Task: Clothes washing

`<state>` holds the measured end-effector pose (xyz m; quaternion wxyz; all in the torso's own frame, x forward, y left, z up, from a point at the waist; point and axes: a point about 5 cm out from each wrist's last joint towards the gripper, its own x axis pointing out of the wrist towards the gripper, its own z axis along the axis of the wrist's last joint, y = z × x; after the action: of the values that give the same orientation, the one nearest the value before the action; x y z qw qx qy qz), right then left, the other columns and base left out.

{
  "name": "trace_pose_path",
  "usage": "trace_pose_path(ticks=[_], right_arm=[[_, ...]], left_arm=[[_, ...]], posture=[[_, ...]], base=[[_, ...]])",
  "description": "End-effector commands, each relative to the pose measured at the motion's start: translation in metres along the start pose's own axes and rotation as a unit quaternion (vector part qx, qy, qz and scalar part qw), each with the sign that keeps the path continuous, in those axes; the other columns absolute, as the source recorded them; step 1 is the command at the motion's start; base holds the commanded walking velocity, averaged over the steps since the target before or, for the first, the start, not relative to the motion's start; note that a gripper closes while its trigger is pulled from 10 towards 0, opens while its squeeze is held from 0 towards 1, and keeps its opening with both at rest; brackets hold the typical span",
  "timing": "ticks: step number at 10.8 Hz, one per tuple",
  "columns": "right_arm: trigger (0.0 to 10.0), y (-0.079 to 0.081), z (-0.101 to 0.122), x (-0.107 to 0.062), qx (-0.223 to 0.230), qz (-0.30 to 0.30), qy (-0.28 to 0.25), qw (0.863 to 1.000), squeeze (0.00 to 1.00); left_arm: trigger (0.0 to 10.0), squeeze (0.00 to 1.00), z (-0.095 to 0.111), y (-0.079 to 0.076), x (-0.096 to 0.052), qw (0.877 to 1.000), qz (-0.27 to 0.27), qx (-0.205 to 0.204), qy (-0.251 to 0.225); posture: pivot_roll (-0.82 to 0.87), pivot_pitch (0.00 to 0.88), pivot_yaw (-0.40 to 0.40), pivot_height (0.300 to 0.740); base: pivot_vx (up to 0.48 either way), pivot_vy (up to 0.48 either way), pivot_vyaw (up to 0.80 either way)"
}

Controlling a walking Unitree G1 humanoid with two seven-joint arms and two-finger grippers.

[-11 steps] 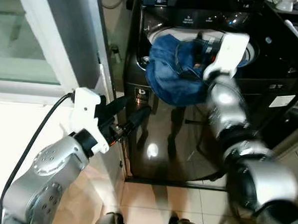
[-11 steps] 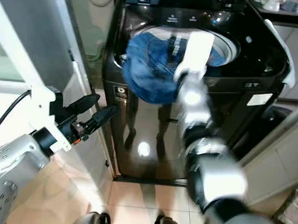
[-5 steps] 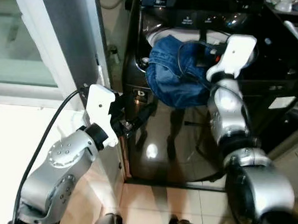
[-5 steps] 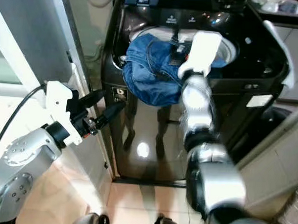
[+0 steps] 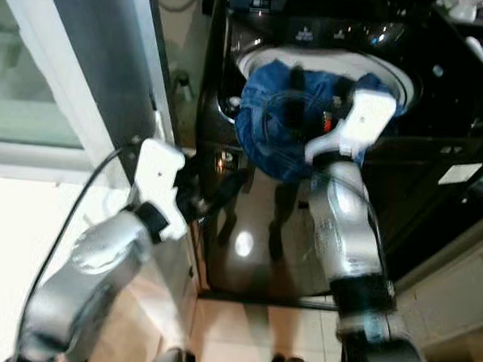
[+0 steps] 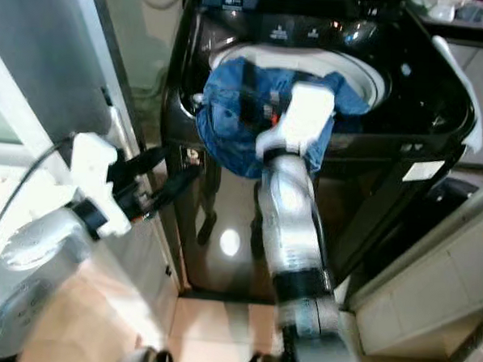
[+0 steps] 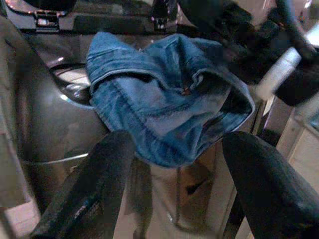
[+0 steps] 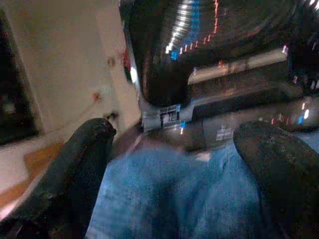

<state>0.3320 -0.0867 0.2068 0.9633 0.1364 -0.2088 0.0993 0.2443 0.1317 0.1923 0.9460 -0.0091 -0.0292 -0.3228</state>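
Observation:
A bundle of blue jeans [image 5: 273, 126] hangs over the front rim of the black top-loading washing machine [image 5: 440, 102], partly inside the white drum opening [image 5: 312, 61]. My right arm reaches over it, with the white wrist [image 5: 362, 126] above the denim. In the right wrist view the right gripper [image 8: 177, 144] is open, its fingers wide apart with the jeans [image 8: 179, 199] just beneath them. My left gripper [image 6: 177, 171] is held out in front of the machine's left corner, below the jeans. It is open and holds nothing [image 7: 179, 144].
A glass door with a white frame [image 5: 78, 59] stands close on the left. The washer's control panel [image 6: 306, 26] runs along the back. A white cabinet [image 6: 430, 296] is at the right, and pale tiled floor [image 5: 241, 335] lies below.
My right wrist has drawn back toward the washer's front rim, over the jeans. The left arm stays near the left corner and is now blurred. The view has shifted slightly.

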Motion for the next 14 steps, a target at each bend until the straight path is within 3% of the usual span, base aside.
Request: trace_pose_path(ticks=[1,3,6,7,8,9,11,12,14], right_arm=[[10.0,0.006,0.007,-0.001,0.017,0.021,0.005,1.0,0.0],[10.0,0.0,-0.01,-0.005,0.025,0.015,0.054,0.998,0.0],[10.0,-0.008,-0.038,-0.005,-0.011,0.002,0.118,0.993,0.0],[10.0,-0.011,-0.046,-0.001,-0.036,-0.003,0.131,0.991,0.0],[10.0,-0.016,-0.05,0.001,-0.049,-0.009,0.14,0.989,0.0],[10.0,-0.02,-0.056,0.001,-0.075,-0.012,0.15,0.986,0.0],[10.0,-0.024,-0.065,0.007,-0.109,-0.012,0.164,0.98,0.0],[10.0,-0.029,-0.058,0.018,-0.134,-0.02,0.15,0.979,0.0],[10.0,-0.049,-0.02,0.05,-0.201,-0.046,0.083,0.975,0.0]], left_arm=[[10.0,0.0,0.006,0.002,-0.004,1.0,0.004,0.005,-0.006],[10.0,0.0,0.006,0.0,-0.004,1.0,0.004,0.005,-0.009],[10.0,0.0,0.006,-0.009,-0.011,0.999,-0.028,-0.041,-0.005],[10.0,0.0,-0.003,-0.002,-0.012,0.999,-0.005,0.035,0.021],[10.0,0.0,-0.014,-0.001,-0.013,0.996,0.007,0.083,0.039],[10.0,0.0,-0.02,-0.006,-0.012,0.995,0.009,0.086,0.043],[10.0,0.0,-0.015,-0.011,-0.005,0.998,0.012,0.058,0.019],[10.0,0.0,-0.01,-0.012,-0.001,0.998,0.014,0.068,0.0],[10.0,0.0,-0.005,-0.012,0.002,0.997,0.016,0.076,-0.023]], posture=[[0.02,0.046,0.004,0.732],[0.03,0.046,-0.006,0.732],[0.05,0.053,-0.009,0.732],[0.05,0.053,-0.009,0.732],[0.06,0.056,-0.014,0.732],[0.06,0.056,-0.014,0.732],[0.06,0.056,-0.014,0.732],[0.05,0.052,-0.012,0.732],[0.05,0.05,-0.008,0.732]], base=[[0.0,0.0,0.0],[0.0,0.0,0.0],[0.0,0.0,0.0],[0.0,0.0,0.0],[0.0,0.0,0.0],[0.0,0.0,0.0],[0.0,0.0,0.0],[0.0,0.0,0.0],[0.0,0.0,0.0]])
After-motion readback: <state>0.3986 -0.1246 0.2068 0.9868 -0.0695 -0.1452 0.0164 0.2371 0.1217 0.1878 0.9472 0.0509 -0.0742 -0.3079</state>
